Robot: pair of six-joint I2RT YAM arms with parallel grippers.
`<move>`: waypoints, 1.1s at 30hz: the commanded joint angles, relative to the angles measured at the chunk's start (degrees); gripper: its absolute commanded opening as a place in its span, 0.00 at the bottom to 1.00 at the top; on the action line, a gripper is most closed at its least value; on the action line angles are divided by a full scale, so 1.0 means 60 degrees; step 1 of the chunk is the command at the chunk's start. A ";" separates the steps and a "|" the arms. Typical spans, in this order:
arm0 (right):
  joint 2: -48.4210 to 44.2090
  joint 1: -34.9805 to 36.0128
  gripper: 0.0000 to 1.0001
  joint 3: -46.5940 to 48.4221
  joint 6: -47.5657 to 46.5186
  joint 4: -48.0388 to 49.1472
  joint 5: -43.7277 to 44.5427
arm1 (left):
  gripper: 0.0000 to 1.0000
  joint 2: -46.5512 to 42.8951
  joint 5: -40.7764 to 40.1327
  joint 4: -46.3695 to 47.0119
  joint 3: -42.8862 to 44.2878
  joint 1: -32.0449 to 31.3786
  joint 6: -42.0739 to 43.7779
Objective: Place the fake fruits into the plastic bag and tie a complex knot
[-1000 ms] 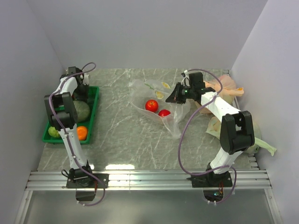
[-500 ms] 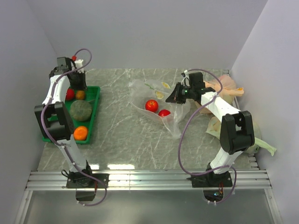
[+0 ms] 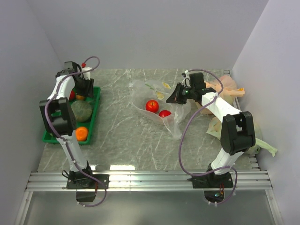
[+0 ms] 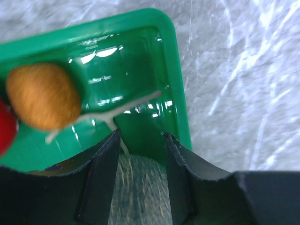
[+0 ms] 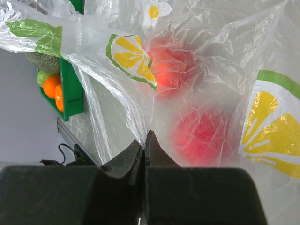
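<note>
The step in hand looks like picking another fruit from the green tray at the table's left edge. The left gripper hangs over the tray's far end, jaws partly apart, empty and touching nothing. Below and between its fingers shows the big green fruit. The orange ball lies off to one side by the far rim, with a red ball just beyond it, cut off by the edge of the view. Which of these it means to take I cannot tell. For the orange ball, it should shift sideways until the ball sits centred between the jaws, drop low, then close across the widest part, clear of the tray wall. The right gripper is pinched shut on a fold of the bag near the table's middle, holding its edge. Two red fruits lie inside already, and a second orange ball waits at the tray's near end.
</note>
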 commanded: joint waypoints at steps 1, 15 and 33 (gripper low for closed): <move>-0.0209 -0.0090 0.00 0.0225 -0.0115 0.0185 -0.0078 | 0.48 0.0604 -0.0098 -0.0415 0.0794 -0.0084 0.1402; 0.0055 -0.0104 0.00 0.0430 -0.0085 0.0054 -0.0078 | 0.52 0.1909 0.0443 -0.1821 0.1762 -0.0099 0.4392; 0.0172 -0.0089 0.00 0.0474 -0.0232 -0.0049 -0.0092 | 0.03 0.2159 0.0651 -0.0329 0.0635 -0.0099 0.4643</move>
